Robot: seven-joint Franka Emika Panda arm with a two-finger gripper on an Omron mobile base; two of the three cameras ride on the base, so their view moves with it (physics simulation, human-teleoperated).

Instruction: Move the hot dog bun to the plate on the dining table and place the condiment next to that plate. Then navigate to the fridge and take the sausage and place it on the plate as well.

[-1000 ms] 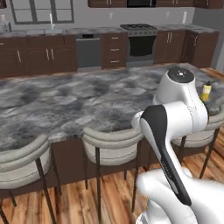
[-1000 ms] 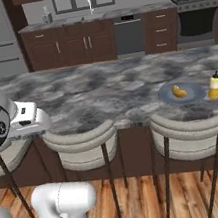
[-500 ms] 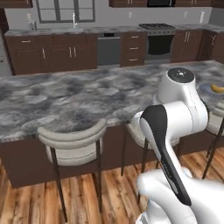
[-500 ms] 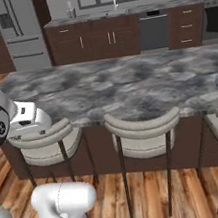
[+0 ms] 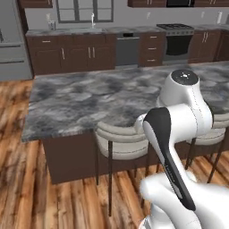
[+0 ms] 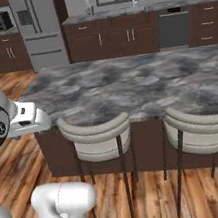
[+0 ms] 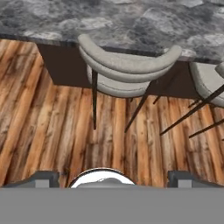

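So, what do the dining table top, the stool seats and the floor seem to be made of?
The dining table top looks like polished grey stone, from its marbled veining. The stool seats look like pale padded fabric on thin dark legs, probably metal. The floor looks like varnished wood, from its plank seams and grain.

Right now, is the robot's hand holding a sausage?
No, the gripper is open and empty, hanging over the wooden floor beside a stool.
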